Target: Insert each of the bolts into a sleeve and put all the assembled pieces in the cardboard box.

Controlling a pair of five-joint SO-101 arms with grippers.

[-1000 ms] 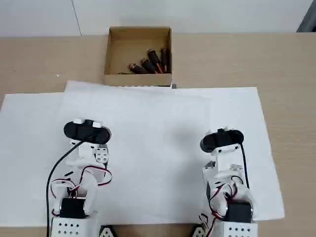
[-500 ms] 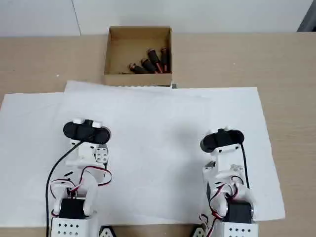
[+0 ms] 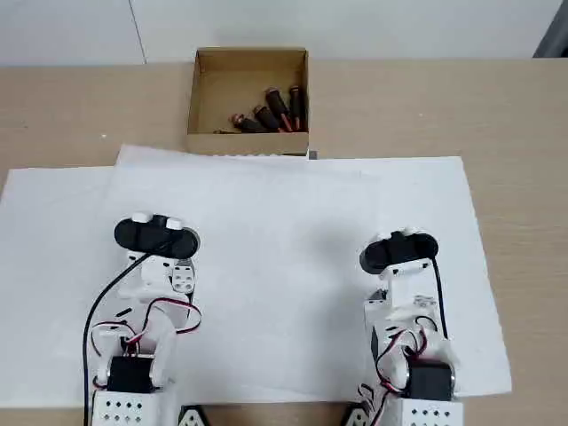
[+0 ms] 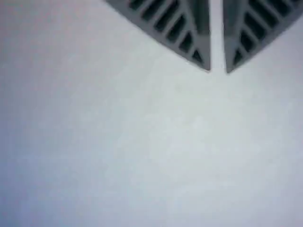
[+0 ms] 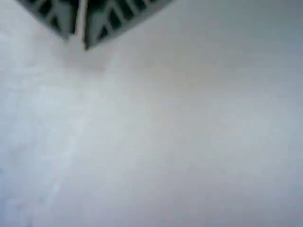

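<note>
The cardboard box stands at the far middle of the table. Several dark bolt-and-sleeve pieces with red marks lie in its right part. Both arms are folded back at the near edge, over the white paper. My left gripper points down at the bare paper, its ribbed fingers nearly together with a thin slit between them and nothing held. My right gripper is likewise shut over bare paper, far from the box.
White paper covers most of the near table, with bare wood around it. A small dark object peeks out at the box's near right corner. Red and black cables hang at the arm bases.
</note>
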